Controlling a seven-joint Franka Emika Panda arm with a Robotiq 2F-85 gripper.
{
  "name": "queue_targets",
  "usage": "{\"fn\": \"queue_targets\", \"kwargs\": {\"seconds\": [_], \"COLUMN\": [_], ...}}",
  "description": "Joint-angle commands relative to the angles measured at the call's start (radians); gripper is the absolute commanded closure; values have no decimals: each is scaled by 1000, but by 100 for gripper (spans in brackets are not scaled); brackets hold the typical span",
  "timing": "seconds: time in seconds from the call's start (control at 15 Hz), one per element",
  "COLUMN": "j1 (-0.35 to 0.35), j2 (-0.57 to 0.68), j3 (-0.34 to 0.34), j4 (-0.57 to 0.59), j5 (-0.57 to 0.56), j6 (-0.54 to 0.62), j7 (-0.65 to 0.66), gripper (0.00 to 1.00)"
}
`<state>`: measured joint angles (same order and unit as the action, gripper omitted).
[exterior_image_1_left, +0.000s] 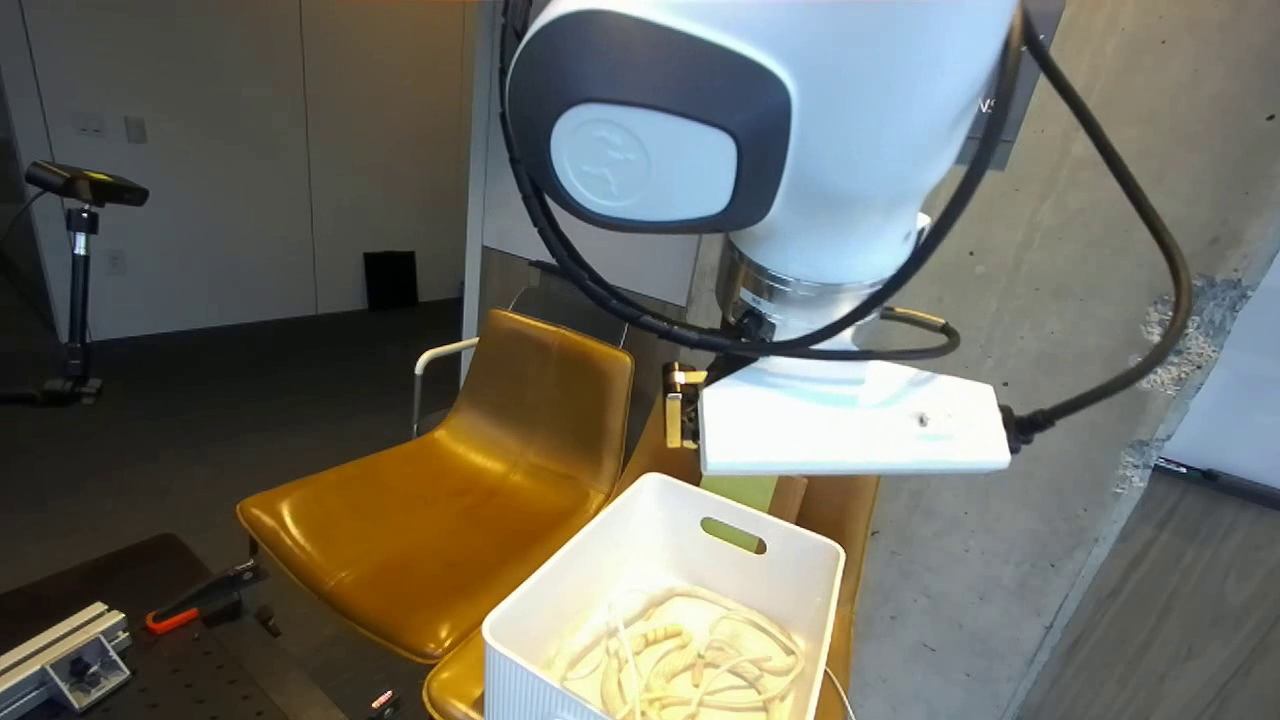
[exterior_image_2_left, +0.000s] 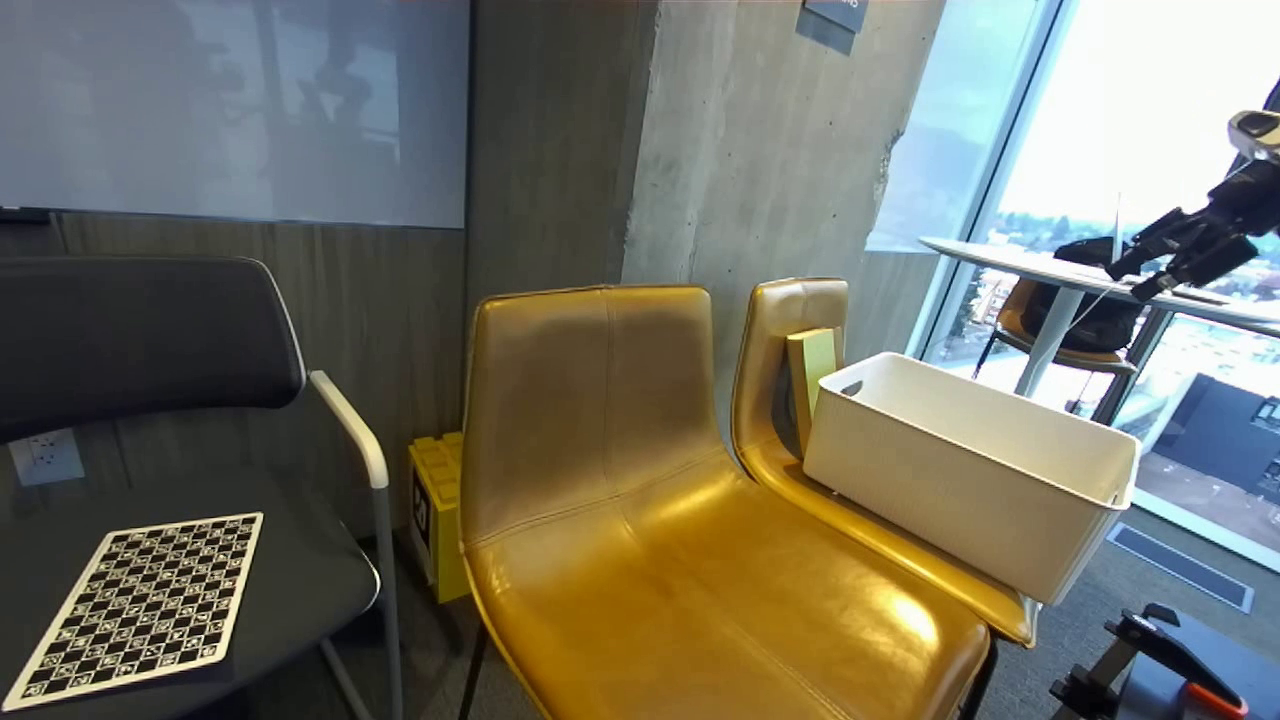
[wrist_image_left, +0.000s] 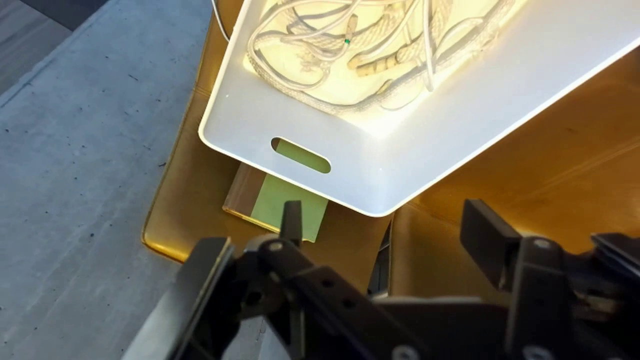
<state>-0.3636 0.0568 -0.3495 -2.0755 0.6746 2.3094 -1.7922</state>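
— So, is anything held by the black two-fingered gripper (wrist_image_left: 388, 227)?
— Nothing that shows; it is spread wide. By a skewed descent, the white rectangular plastic bin (wrist_image_left: 360, 185), where pale braided cords (wrist_image_left: 382, 30) are heaped, could be snagged and tipped off the tan leather chair (wrist_image_left: 187, 210) beneath.

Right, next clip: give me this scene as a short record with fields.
gripper: open, higher than the bin and apart from it
held: nothing seen in the grip
container: white bin, upright, handle slot in its end wall
contents: tangled pale cords
support: tan chair
behind bin: green-faced block, between bin and backrest
alongside: second tan chair
further off: patterned board on a dark chair
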Motion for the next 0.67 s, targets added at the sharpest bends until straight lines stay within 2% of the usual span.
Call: {"fn": "queue_targets", "kwargs": {"seconds": [0.0,0.07,0.13,0.6], "j1": [-66,-41,-57,-69], "j2": [35,15,21,30], "j3": [-37,-14,-24,-29], "j4": [46,15,20,28], "j5": [30,6,6,6], "j6": [-124,-61,-84,-96], "j7": [-45,-14,-21,-29], "gripper": [0,5,0,0]}}
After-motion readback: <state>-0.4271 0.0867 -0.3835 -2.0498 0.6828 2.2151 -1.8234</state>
